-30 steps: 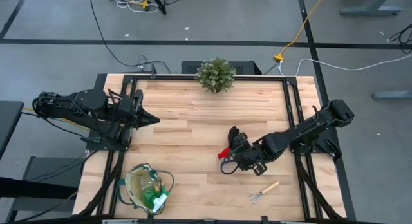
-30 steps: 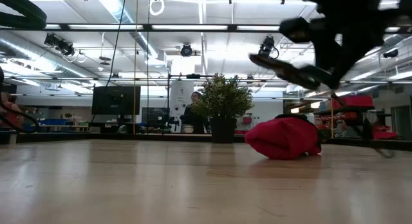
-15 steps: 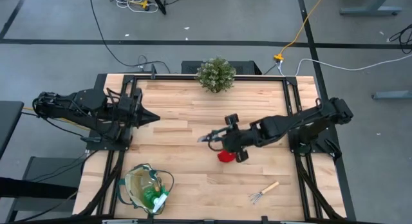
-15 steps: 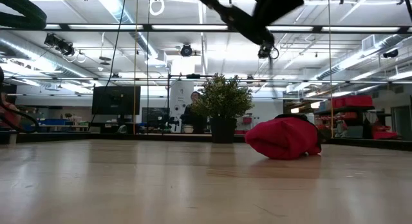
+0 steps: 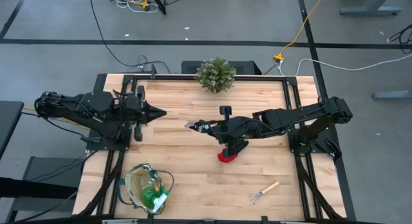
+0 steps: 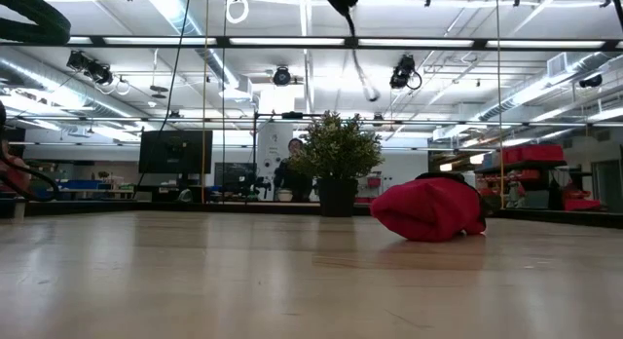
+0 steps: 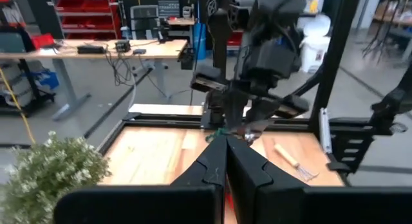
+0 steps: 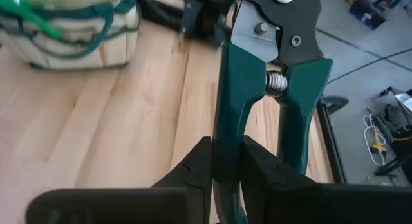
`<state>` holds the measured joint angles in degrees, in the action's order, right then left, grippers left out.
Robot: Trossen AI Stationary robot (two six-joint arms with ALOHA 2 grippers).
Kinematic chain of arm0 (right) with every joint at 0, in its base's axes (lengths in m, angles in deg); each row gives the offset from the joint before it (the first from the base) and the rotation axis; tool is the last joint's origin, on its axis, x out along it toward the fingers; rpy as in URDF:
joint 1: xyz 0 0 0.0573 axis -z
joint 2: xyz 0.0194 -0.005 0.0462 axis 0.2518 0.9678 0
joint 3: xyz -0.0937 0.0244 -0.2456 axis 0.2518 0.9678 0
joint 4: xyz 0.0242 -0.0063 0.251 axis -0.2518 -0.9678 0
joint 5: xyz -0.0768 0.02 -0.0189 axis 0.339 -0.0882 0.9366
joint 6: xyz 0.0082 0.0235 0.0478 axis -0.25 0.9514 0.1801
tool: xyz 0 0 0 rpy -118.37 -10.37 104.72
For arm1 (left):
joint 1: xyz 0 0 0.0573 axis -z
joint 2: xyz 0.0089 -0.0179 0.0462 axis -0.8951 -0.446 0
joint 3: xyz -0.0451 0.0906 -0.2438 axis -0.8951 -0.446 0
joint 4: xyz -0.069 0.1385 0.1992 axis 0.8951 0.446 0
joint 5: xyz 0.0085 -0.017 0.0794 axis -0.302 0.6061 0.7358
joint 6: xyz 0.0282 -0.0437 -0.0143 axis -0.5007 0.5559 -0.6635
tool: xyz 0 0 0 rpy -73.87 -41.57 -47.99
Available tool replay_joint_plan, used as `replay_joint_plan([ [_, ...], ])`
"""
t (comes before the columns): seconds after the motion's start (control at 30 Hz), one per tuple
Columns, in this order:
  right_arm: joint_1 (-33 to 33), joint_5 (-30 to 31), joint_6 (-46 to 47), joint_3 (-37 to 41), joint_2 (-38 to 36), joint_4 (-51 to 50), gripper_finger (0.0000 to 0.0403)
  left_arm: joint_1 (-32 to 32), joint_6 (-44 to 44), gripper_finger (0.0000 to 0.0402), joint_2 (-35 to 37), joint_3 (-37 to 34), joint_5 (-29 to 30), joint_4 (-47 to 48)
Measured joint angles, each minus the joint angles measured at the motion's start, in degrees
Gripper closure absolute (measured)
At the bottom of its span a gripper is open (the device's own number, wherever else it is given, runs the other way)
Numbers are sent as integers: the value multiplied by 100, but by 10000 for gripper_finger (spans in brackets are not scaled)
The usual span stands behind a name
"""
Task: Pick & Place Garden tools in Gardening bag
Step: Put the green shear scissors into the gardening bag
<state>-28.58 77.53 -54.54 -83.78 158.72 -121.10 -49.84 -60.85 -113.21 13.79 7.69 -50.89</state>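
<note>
Right gripper clamped on one green handle of the shears, airborne mid-table. Carry step. Bag sits well off ahead of it; next: left gripper opens, takes the shears over. Left gripper closed, moving in toward the shears.

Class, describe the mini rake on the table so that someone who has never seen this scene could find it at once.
Start at the wooden table seen from above and go to its near right corner, away from the potted plant at the far edge. There the mini rake lies alone on bare wood. Its pale wooden handle and thin metal prongs set it apart from the red-and-black glove nearer the middle.
</note>
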Motion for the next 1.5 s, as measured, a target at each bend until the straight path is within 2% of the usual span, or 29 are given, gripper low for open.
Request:
replay_joint_plan([
  [0.2,-4,-5,11,-3,0,152,349,0,-66,385,-274,0,90,-23],
  [0.33,-7,2,-301,-3,0,78,349,0,-46,385,-353,0,93,-21],
  [0.5,-7,372,-1350,-5,0,-295,349,0,-44,385,-389,0,123,-19],
  [0.63,-9,1088,-2229,-5,0,-522,349,-6,-25,385,-429,0,341,-51],
  [0.83,0,2064,-4120,-5,0,-549,349,-105,42,385,-510,2,425,-412],
  [0.93,33,2308,-4761,-7,0,-554,349,-290,313,385,-580,7,431,-523],
  [1.03,84,2312,-4919,-7,0,-558,349,-457,593,380,-703,4,452,-591],
  [1.17,123,2312,-4928,-9,0,-569,349,-659,862,350,-893,4,453,-720],
  [1.33,133,2307,-4982,-9,0,-606,349,-893,1325,290,-1207,156,270,-642],
  [1.5,133,2306,-5289,-9,0,-626,349,-1140,1596,242,-1699,805,-144,-146],
])
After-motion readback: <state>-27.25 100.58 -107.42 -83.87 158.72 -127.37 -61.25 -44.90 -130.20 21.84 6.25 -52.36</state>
